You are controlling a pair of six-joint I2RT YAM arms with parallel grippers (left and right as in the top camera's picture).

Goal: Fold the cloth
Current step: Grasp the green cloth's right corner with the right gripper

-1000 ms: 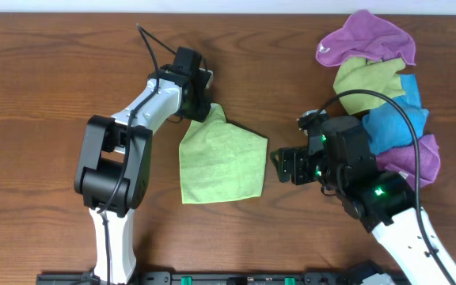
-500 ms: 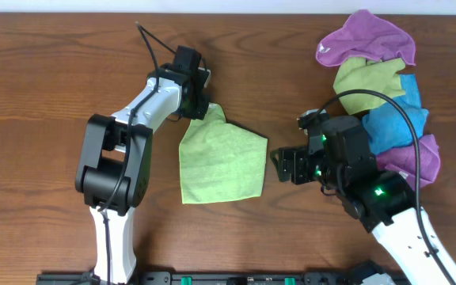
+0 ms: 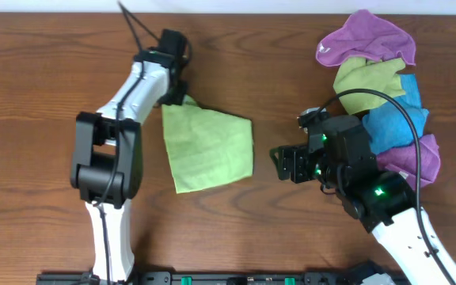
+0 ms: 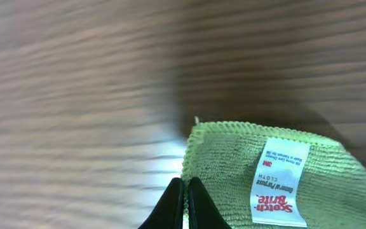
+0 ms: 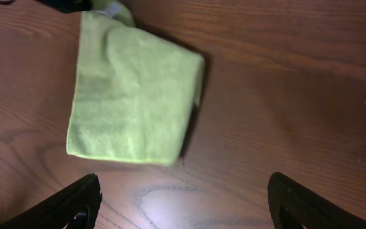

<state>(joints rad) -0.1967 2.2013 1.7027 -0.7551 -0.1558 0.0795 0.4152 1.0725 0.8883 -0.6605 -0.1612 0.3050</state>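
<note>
Nearest me, my right tool [image 3: 279, 165] hangs wide open and empty over the desk [image 3: 38, 95], just beside the cloth [image 3: 208, 146]. The cloth lies flat mid-desk. At its far corner, beside the label [image 4: 278, 184], my left tool [image 4: 186, 191] is pinched closed on the hem. A heap of cloths [image 3: 378, 87] sits far right.

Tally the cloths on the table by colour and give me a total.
Lime-green cloth: 1
Olive-green cloth: 1
Blue cloth: 1
Purple: 2, upper purple cloth and lower purple cloth, if they are separate
Total: 5
</note>
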